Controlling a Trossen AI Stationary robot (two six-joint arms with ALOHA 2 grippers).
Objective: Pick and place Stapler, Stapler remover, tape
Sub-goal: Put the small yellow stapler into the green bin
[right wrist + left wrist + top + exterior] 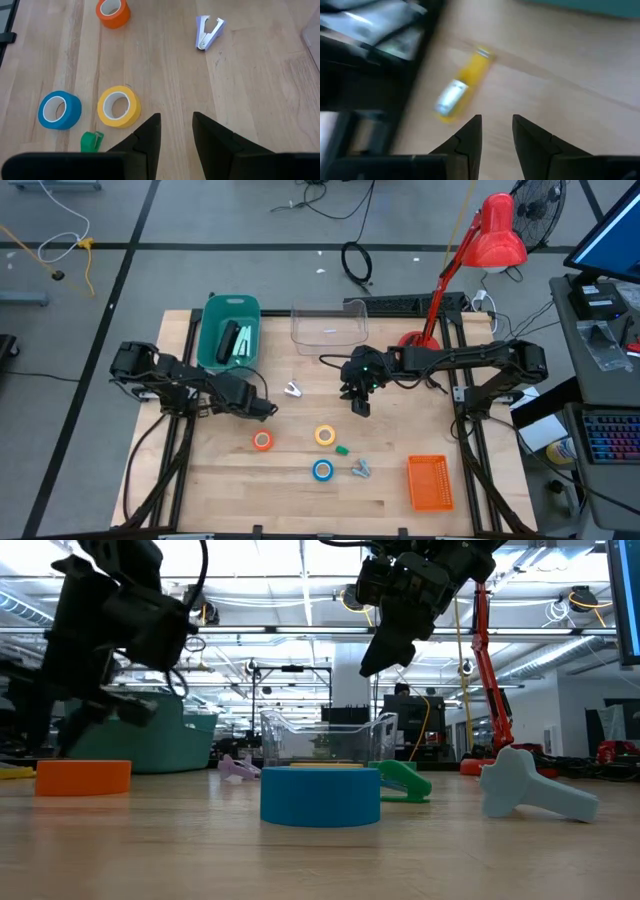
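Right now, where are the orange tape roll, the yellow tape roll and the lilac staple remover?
orange tape roll (pixel 113 12), right wrist view, on its top rim.
yellow tape roll (pixel 119 106), right wrist view, on its top rim.
lilac staple remover (pixel 207 32), right wrist view, on its body.

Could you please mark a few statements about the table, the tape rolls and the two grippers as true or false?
1. The orange tape lies on the table, outside any bin. True.
2. The right gripper holds the yellow tape. False: its fingers have a gap between them with nothing in it, and that roll lies on the table.
3. The clear bin holds a tape roll. False: no roll shows in it.
4. The teal bin holds a dark object. True.
5. The blue tape is stacked on the yellow one. False: they lie apart.
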